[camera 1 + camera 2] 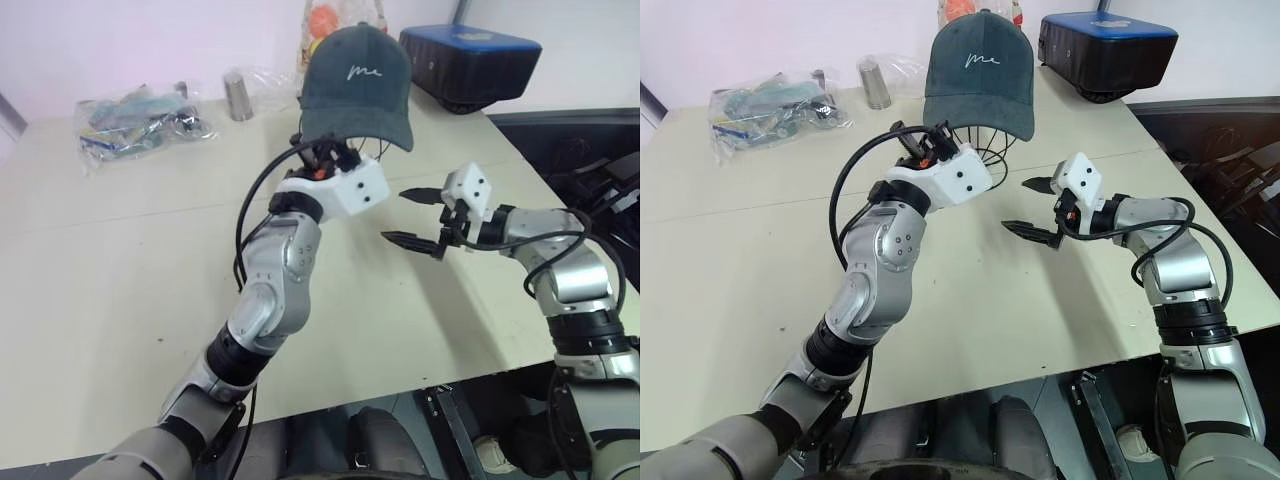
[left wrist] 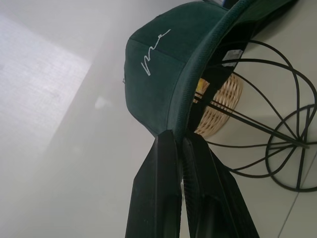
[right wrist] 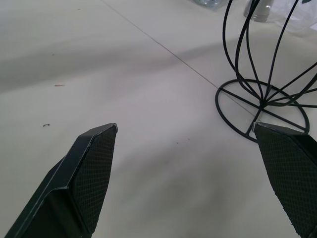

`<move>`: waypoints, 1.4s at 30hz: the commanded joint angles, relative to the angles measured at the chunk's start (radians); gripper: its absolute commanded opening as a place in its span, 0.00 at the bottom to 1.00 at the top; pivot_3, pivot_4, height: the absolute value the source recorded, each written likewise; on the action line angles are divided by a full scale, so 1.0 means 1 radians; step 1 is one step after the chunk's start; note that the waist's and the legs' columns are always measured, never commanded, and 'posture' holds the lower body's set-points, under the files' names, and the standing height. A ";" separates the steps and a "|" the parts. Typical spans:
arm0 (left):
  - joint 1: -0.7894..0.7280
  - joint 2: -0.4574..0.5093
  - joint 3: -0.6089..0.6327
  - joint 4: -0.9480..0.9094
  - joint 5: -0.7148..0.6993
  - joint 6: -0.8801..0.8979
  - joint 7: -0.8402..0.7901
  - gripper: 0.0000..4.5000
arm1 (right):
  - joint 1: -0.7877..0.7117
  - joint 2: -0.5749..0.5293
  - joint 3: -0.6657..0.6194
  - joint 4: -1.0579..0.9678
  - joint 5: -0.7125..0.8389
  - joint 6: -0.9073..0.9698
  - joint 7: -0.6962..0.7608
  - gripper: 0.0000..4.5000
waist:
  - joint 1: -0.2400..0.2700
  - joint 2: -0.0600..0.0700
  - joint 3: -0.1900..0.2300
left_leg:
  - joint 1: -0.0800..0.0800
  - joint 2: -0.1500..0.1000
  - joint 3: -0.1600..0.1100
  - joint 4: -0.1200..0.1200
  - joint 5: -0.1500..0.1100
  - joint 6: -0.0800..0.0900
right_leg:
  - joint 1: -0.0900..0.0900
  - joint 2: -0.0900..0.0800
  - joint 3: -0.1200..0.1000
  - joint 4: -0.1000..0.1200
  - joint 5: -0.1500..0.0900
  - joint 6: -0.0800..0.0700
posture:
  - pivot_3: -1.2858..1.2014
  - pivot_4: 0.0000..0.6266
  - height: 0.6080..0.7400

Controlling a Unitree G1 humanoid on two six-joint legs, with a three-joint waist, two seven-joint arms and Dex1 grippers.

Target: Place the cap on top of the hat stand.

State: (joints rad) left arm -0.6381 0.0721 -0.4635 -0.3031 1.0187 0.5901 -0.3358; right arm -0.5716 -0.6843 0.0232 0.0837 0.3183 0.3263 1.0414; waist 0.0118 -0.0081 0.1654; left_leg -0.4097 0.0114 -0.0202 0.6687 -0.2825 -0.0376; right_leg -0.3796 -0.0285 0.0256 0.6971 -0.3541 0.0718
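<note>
Over the stand: the cap (image 1: 978, 72) sits above the hat stand (image 1: 985, 150), its brim edge pinched in the left pincer (image 2: 179, 141), whose fingers are closed on the fabric.
Right pincer (image 1: 414, 215): spread wide, holding nothing, just beside the stand's ring base.
Risk: letting go off-centre may let the cap slide off the wire hoops; dragging the brim could tip the light stand.
Surface (image 1: 120, 260): pale, flat, mostly bare.
Room: plastic bags (image 1: 135, 115), a metal can (image 1: 238, 96) and a blue-black case (image 1: 470, 62) at the far edge by a light wall.

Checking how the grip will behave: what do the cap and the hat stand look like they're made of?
The cap: soft dark green fabric, matte, seemingly brushed or finely ribbed, with white stitched script. The hat stand: thin black wire hoops on a ring base, probably coated metal, smooth with see-through gaps.
</note>
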 commanded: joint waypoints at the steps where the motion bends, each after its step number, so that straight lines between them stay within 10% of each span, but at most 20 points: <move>1: 0.013 0.004 -0.036 -0.056 0.053 -0.039 0.001 0.03 | -0.022 -0.012 -0.015 -0.026 0.005 0.002 0.008 1.00 | 0.001 0.000 0.000 | 0.000 0.000 0.000 0.000 0.000 0.000 | 0.000 0.000 0.000 0.000 0.000 0.000 | 0.52 0.24 1.00; 42: 0.070 -0.023 -0.040 0.028 0.173 -0.131 -0.005 0.03 | -0.048 -0.059 -0.034 -0.056 0.014 0.035 0.007 1.00 | 0.001 0.000 0.000 | 0.000 0.000 0.000 0.000 0.000 0.001 | 0.000 0.000 0.000 0.000 0.000 0.000 | 0.52 0.24 1.00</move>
State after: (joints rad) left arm -0.5544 0.0609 -0.5197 -0.2501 1.1913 0.4809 -0.3667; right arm -0.5935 -0.7353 0.0228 0.0413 0.3282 0.3771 1.0502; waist 0.0128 -0.0080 0.1653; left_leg -0.4096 0.0115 -0.0202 0.6690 -0.2828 -0.0371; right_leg -0.3791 -0.0288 0.0254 0.6972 -0.3540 0.0718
